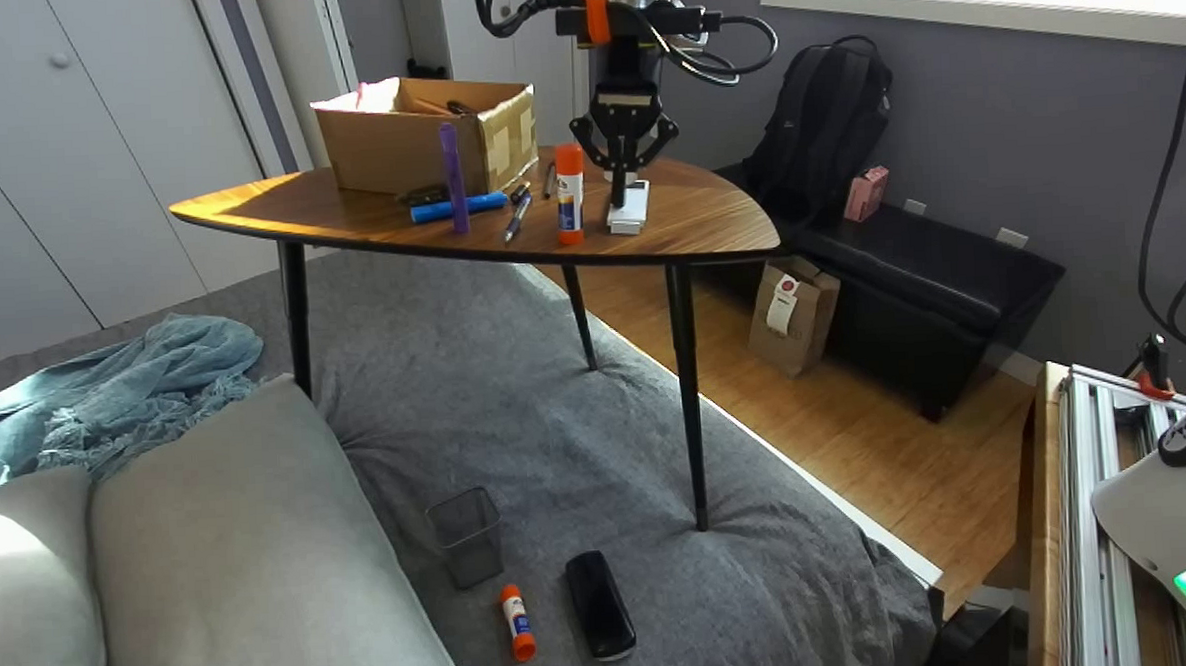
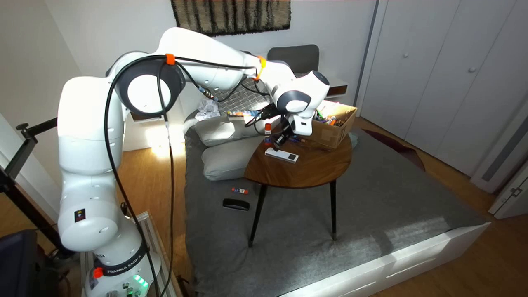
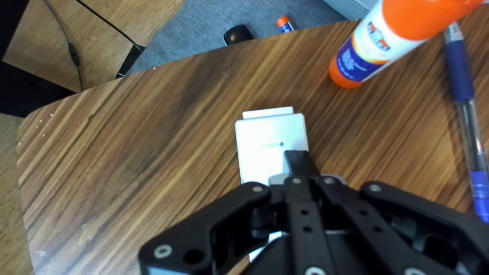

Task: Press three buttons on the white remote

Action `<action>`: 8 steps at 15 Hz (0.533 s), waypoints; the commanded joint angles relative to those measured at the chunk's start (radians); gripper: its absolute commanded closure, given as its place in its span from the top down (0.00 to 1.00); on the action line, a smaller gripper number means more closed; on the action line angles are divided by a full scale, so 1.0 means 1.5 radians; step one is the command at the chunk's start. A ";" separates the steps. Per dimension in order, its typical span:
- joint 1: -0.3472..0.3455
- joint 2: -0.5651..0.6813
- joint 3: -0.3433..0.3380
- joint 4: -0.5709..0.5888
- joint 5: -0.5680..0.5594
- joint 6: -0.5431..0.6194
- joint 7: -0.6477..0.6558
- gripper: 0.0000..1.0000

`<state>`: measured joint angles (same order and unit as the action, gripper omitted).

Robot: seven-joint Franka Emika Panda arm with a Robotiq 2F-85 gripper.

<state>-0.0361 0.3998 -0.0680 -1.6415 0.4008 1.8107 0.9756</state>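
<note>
White remote lies near upright glue stick.

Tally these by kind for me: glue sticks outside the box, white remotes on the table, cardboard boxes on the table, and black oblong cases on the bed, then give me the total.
Glue sticks: 2 (upright one, lying one)
White remote: 1
Cardboard box: 1
Black oblong case: 1
Total: 5

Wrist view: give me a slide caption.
Closed gripper over the white remote, upright glue stick and blue pen nearby.
</note>
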 commanded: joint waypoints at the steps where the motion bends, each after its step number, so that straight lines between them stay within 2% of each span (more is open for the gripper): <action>1: 0.001 -0.008 -0.004 0.000 -0.004 0.011 0.007 0.00; 8: -0.004 -0.008 -0.005 0.011 0.002 0.020 0.007 0.00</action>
<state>-0.0395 0.3987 -0.0757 -1.6316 0.4006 1.8352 0.9756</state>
